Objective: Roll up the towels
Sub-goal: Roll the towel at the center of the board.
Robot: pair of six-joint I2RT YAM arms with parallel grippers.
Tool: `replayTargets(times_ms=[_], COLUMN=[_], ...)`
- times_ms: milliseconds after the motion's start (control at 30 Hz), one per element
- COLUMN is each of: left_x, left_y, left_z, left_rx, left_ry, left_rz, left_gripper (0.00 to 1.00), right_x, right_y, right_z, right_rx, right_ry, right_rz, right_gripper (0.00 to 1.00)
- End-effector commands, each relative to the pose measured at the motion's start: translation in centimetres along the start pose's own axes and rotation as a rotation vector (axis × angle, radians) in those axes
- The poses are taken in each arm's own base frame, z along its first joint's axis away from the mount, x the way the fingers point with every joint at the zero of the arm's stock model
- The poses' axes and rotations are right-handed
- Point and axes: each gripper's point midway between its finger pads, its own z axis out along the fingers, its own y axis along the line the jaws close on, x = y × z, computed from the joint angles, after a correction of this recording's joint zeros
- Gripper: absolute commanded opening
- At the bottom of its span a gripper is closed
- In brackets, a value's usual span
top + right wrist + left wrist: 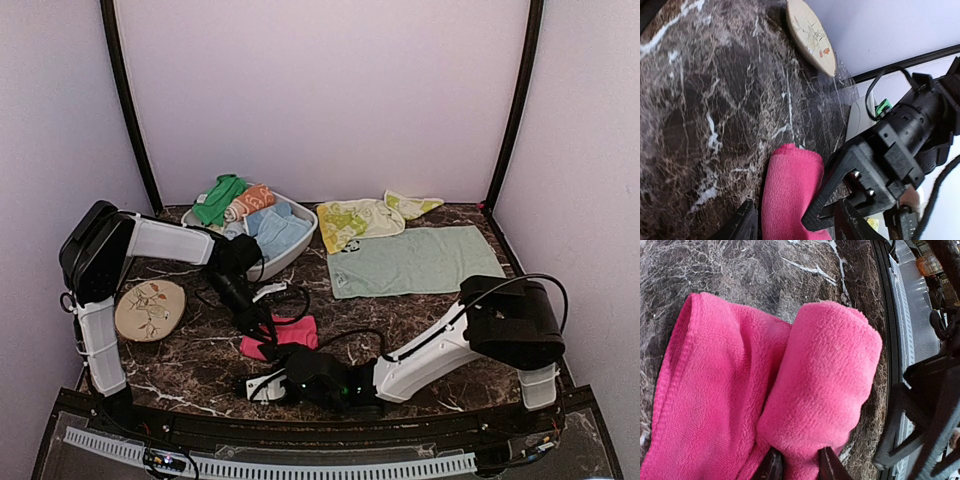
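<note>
The hot-pink towel (pixel 292 333) lies near the table's front, partly rolled. In the left wrist view its roll (pixel 826 382) rests on the flat part still spread out (pixel 705 390). My left gripper (pixel 800 460) is part open on the near end of the roll, one finger on each side. My right gripper (pixel 797 222) stands open astride the roll's other end (pixel 790 195), with a gap at its left finger (pixel 744 225). The yellow-lime patterned towel (pixel 362 219) and the pale mint towel (pixel 415 261) lie flat at the back right.
A grey basket (pixel 300 243) at the back left holds several rolled cloths. A round painted plate (pixel 150 309) lies at the left. The left arm's black finger (pixel 840 190) crosses between the right fingers. The table's front rail (pixel 900 315) is close beside the roll.
</note>
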Motion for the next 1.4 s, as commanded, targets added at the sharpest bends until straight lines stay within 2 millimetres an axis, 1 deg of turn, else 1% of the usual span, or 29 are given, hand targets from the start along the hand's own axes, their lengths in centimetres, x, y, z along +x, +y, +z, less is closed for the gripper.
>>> replayTargets(times_ms=[0, 133, 200, 267, 333, 467, 533, 600, 700, 767, 833, 933, 1033, 1067, 1133, 1267, 1300, 1333, 1367], left_x=[5.1, 5.5, 5.6, 5.7, 5.6, 5.2, 5.0, 4.6, 4.0, 4.2, 4.3, 4.0, 4.1, 4.5, 5.0, 5.6, 5.6, 5.3, 4.9], left_y=[2.5, 2.5, 2.4, 2.4, 2.4, 2.2, 2.2, 1.9, 1.1, 0.6, 0.6, 0.5, 0.9, 0.9, 1.0, 0.9, 0.6, 0.3, -0.1], left_z=[2.2, 2.3, 2.3, 2.3, 2.2, 2.0, 1.6, 0.9, -0.5, -1.1, -2.0, -4.5, -7.8, -8.6, -10.0, -11.1, -11.2, -11.5, -11.7], left_rx=[-0.079, -0.076, -0.073, -0.072, -0.073, -0.062, -0.062, -0.052, -0.047, -0.054, -0.068, -0.095, -0.177, -0.200, -0.250, -0.339, -0.349, -0.356, -0.360], left_ry=[0.186, 0.195, 0.198, 0.199, 0.199, 0.191, 0.182, 0.148, 0.087, 0.072, 0.048, -0.036, -0.117, -0.135, -0.159, -0.171, -0.174, -0.182, -0.187], left_rz=[-0.058, -0.051, -0.049, -0.050, -0.050, -0.044, -0.044, -0.039, -0.015, 0.000, -0.004, -0.012, 0.008, 0.013, 0.025, 0.077, 0.097, 0.118, 0.138], left_gripper=[0.28, 0.28, 0.28, 0.28, 0.28, 0.28, 0.29, 0.31, 0.40, 0.44, 0.49, 0.62, 0.69, 0.70, 0.70, 0.70, 0.70, 0.70, 0.69], right_x=[2.2, 5.6, 7.1, 8.6, 9.5, 11.2, 11.9, 12.2, 12.6, 12.7, 13.0, 13.4, 13.6, 13.7, 13.5, 13.0, 12.9, 12.2, 12.0], right_y=[-0.6, -0.8, -0.5, 0.3, 1.3, 3.4, 4.2, 4.8, 5.1, 5.3, 5.7, 6.6, 7.3, 7.5, 7.3, 6.6, 6.7, 5.8, 5.7], right_z=[1.2, 0.9, 0.8, 0.6, 0.2, -0.2, -0.2, -0.2, 0.1, 0.3, 0.3, 0.0, -0.4, -0.6, -0.6, -0.4, -0.6, 0.0, 0.0], right_rx=[-0.015, -0.032, -0.049, -0.072, -0.094, -0.152, -0.180, -0.216, -0.290, -0.361, -0.429, -0.506, -0.566, -0.596, -0.633, -0.727, -0.772, -0.800, -0.850], right_ry=[-0.010, 0.042, 0.067, 0.095, 0.111, 0.154, 0.171, 0.186, 0.217, 0.231, 0.249, 0.277, 0.296, 0.301, 0.300, 0.298, 0.306, 0.288, 0.289], right_rz=[-0.007, 0.066, 0.097, 0.105, 0.106, 0.134, 0.160, 0.191, 0.278, 0.348, 0.407, 0.484, 0.565, 0.600, 0.671, 0.811, 0.853, 0.895, 0.947], right_gripper=[0.52, 0.52, 0.52, 0.52, 0.51, 0.50, 0.49, 0.49, 0.49, 0.48, 0.45, 0.41, 0.33, 0.29, 0.21, 0.04, 0.01, 0.00, 0.00])
